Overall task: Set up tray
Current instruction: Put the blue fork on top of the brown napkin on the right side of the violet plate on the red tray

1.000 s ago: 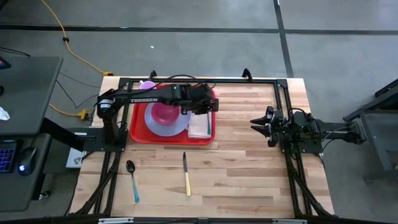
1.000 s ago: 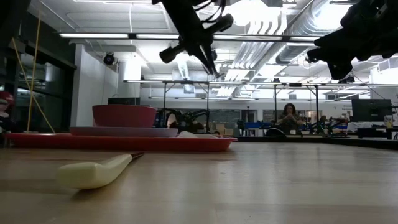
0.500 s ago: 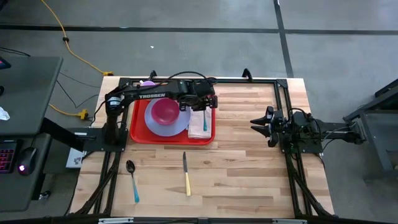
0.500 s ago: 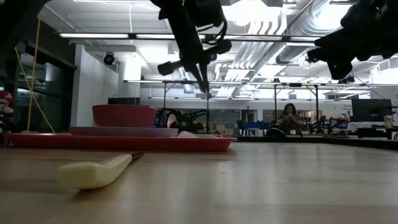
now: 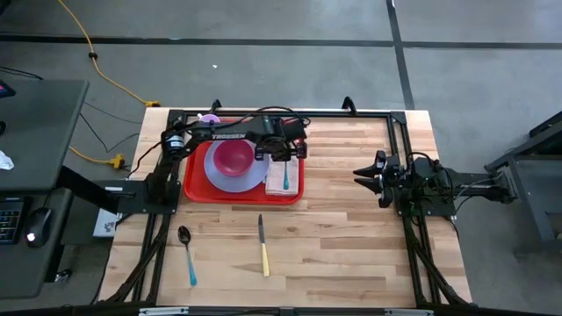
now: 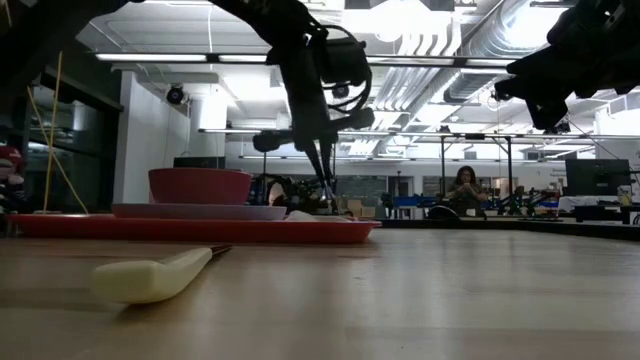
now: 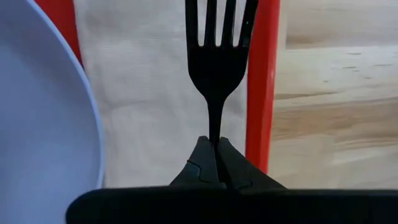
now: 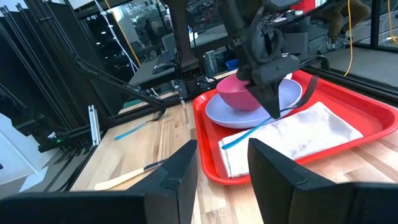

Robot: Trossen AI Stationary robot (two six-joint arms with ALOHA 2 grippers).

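Note:
The red tray (image 5: 193,180) lies on the table's far left part and carries a lavender plate (image 5: 218,180) with a pink bowl (image 5: 234,158) and a pale napkin (image 5: 279,184). My left gripper (image 5: 284,156) hangs over the napkin (image 7: 143,93) beside the tray's right rim (image 7: 261,93), shut on a fork (image 7: 217,37) with a blue handle (image 8: 239,138). My right gripper (image 5: 364,173) waits open over the table's right part, touching nothing. My left gripper pinches the fork by its thin neck (image 7: 216,127), just behind the tines, between its two fingers (image 7: 202,165), coming from above. The tines point toward the far edge, the blue handle (image 5: 286,175) slants down over the napkin. Whether the handle's end touches the napkin, I cannot tell.
A spoon (image 5: 186,254) with a blue handle and a knife (image 5: 262,247) with a cream handle (image 6: 150,278) lie on the bare wood near the front edge. Black frame rails run along the table's edges. Wood lies open between tray and right arm.
My left gripper has come down with the fork from high above the tray to just over the napkin, shifting slightly toward the near edge, and stayed shut on the fork. The right arm has kept still.

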